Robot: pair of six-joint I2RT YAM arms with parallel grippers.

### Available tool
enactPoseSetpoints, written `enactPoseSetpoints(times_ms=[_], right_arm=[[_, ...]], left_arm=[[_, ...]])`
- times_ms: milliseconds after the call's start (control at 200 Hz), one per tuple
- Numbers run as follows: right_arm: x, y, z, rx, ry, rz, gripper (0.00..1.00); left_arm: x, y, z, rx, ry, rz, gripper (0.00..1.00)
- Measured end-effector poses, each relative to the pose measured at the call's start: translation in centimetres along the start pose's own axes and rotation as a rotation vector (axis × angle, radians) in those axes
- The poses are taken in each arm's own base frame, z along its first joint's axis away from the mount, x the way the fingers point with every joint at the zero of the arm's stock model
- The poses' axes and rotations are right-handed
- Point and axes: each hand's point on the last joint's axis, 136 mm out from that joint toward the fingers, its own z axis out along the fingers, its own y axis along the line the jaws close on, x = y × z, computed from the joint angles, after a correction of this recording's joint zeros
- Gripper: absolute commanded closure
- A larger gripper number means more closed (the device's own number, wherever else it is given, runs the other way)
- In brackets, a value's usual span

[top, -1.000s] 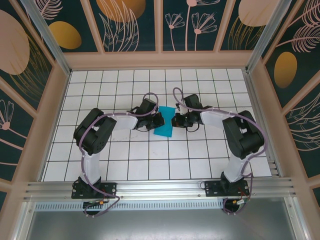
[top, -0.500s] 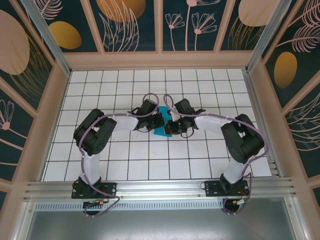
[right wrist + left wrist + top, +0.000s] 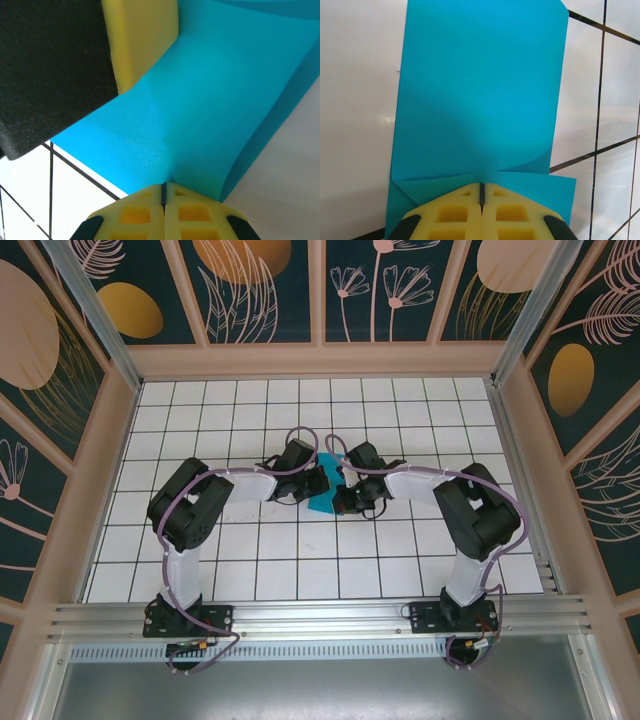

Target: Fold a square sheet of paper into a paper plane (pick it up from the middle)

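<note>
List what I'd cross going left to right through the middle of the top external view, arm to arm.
From the left: left arm's black elbow → left gripper → thin bright cyan-blue square sheet of paper → right gripper → right arm's black elbow.

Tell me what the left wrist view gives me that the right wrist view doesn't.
Left wrist: the paper across its full width, mostly flat on the table, with one fold line just ahead of the left gripper.
Right wrist: the paper folded over in a low, loose flap, the left gripper's yellow finger at its far side, and the right gripper at the crease.
Both: shut yellow fingers pinching the cyan paper, and the white gridded table.
</note>
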Motion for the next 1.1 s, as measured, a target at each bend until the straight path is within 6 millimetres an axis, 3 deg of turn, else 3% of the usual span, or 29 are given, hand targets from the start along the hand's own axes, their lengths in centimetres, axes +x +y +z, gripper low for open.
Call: enactPoseSetpoints(times_ms=[420,806,1101], right_arm=[[0.6,-0.2,0.0,-0.046,0.017,0.036,0.95],[-1.6,0.9,-0.9,-0.092,-0.025,0.046,0.95],[-1.0,-0.2,0.3,-0.063,0.013,0.064,0.95]], left_arm=[[0.0,0.0,0.0,-0.002,-0.002,-0.002,0.97],[0.0,0.0,0.0,-0.001,-0.002,-0.002,0.97],[0.0,0.0,0.0,-0.002,-0.002,-0.003,0.97]])
